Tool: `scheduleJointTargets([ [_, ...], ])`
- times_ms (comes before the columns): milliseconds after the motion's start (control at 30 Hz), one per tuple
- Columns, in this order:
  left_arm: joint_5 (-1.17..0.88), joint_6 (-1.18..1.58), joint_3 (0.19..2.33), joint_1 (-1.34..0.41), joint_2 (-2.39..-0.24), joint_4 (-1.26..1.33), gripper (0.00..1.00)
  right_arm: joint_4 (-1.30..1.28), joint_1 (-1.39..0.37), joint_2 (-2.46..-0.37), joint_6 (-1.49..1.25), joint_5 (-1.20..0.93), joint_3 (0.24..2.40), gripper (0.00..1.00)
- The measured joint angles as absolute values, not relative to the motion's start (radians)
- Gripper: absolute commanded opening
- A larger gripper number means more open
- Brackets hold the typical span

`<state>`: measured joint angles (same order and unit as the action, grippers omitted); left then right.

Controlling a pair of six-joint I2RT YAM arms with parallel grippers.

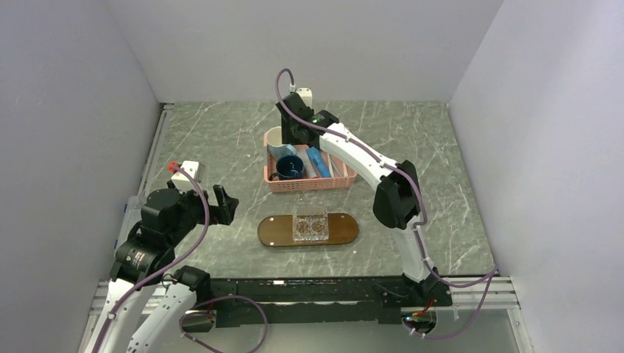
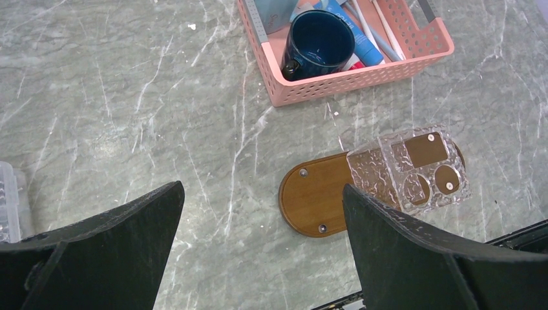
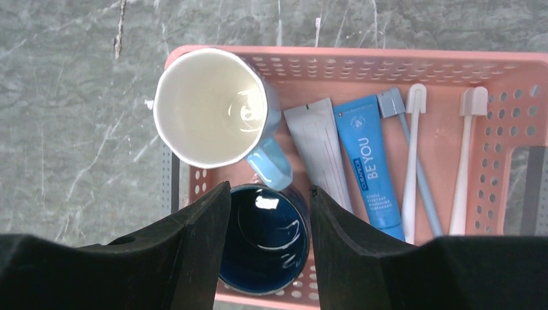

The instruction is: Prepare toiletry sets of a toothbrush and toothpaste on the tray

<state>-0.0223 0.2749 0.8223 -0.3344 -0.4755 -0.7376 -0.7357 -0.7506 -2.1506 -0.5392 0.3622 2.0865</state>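
Note:
In the right wrist view, a blue toothpaste tube lies in the pink basket beside a grey-white tube. To their right lie two white toothbrushes, with a blue-handled one between them. My right gripper hovers open over the basket's left part, above a dark blue mug, and holds nothing. The brown oval tray lies nearer the arms with a clear square dish on it. My left gripper hangs wide open and empty, left of the tray.
A light blue mug with a white inside stands in the basket's far left corner, its handle touching the dark mug's rim. The basket sits behind the tray. Grey walls enclose the marble table on three sides.

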Motion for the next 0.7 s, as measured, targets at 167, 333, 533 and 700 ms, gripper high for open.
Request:
scheduleJointTargets([
  [167, -0.029, 0.275, 0.822, -0.334, -0.476, -0.738, 0.99, -0.720, -0.735, -2.213, -0.551, 0.355, 2.141, 0.52],
  [333, -0.029, 0.275, 0.822, -0.334, -0.476, -0.738, 0.99, -0.706, -0.725, -2.285, -0.558, 0.344, 2.203, 0.50],
  [533, -0.029, 0.275, 0.822, -0.336, -0.476, -0.738, 0.99, -0.698, -0.708, -2.358, -0.561, 0.323, 2.257, 0.48],
  [700, -0.029, 0.275, 0.822, -0.336, -0.476, -0.738, 0.99, -0.693, -0.686, -2.392, -0.561, 0.304, 2.290, 0.45],
])
